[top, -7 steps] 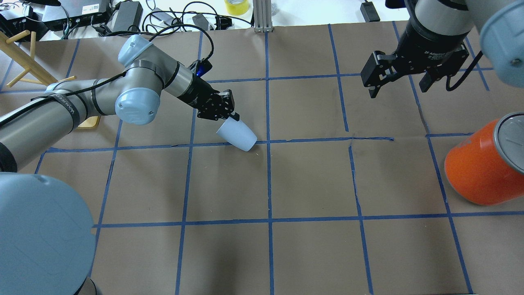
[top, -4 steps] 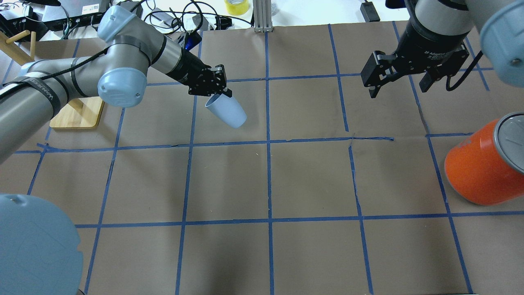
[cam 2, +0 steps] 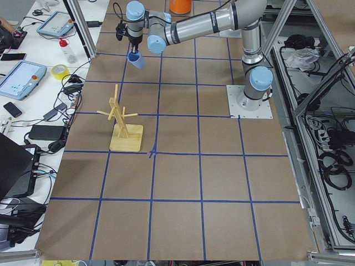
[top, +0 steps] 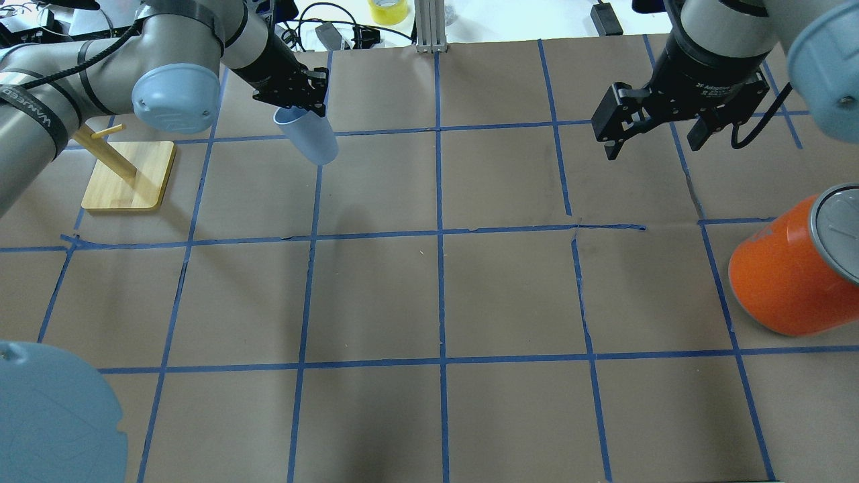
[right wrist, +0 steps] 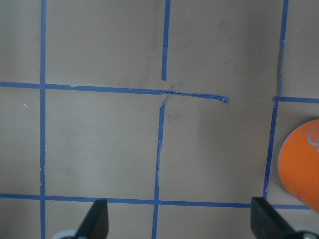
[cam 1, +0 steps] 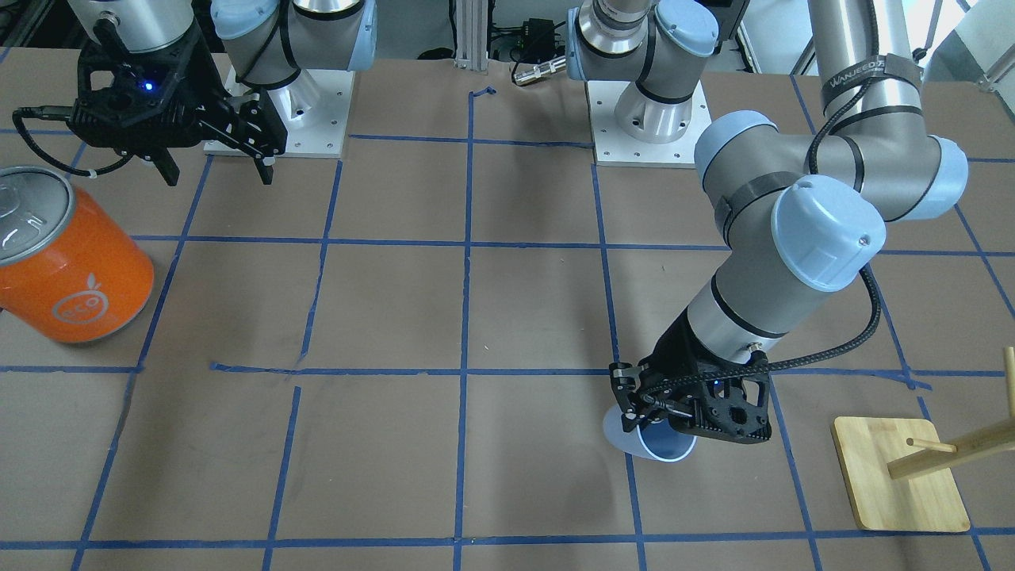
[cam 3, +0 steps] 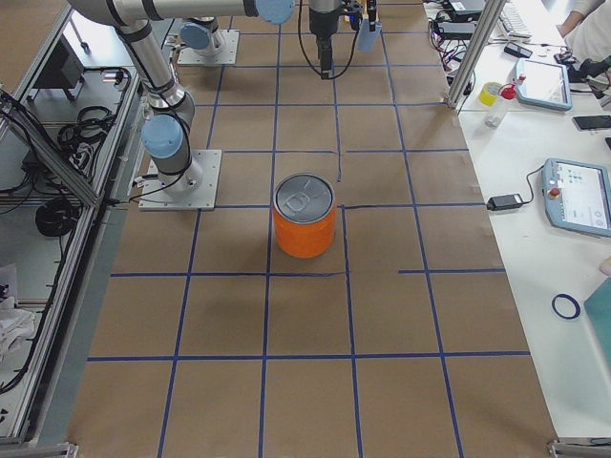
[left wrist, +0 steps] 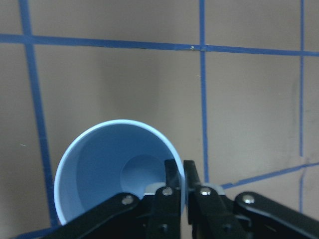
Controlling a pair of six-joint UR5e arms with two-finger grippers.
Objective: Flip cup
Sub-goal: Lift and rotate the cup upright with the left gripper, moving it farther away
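Note:
The cup [top: 310, 139] is a pale blue tapered tumbler. My left gripper [top: 297, 102] is shut on its rim and holds it off the table over the far left squares. It hangs tilted, mouth toward the gripper and base down. The left wrist view looks into the cup [left wrist: 109, 169], with the two fingers [left wrist: 172, 186] pinching the rim wall. The cup also shows in the front-facing view [cam 1: 644, 446] under the left gripper [cam 1: 674, 412], in the left view [cam 2: 136, 60] and in the right view [cam 3: 367, 36]. My right gripper [top: 654, 144] is open and empty at the far right.
A large orange can [top: 785, 275] with a silver lid stands at the right edge, also in the front-facing view [cam 1: 71, 270]. A wooden peg stand [top: 127, 176] sits left of the cup. Cables and a yellow tape roll [top: 388, 10] lie beyond the far edge.
My left arm has carried the cup away from the middle toward the far left and raised it. The cup has swung from steeply tilted to hanging nearer upright. The right arm has not moved.

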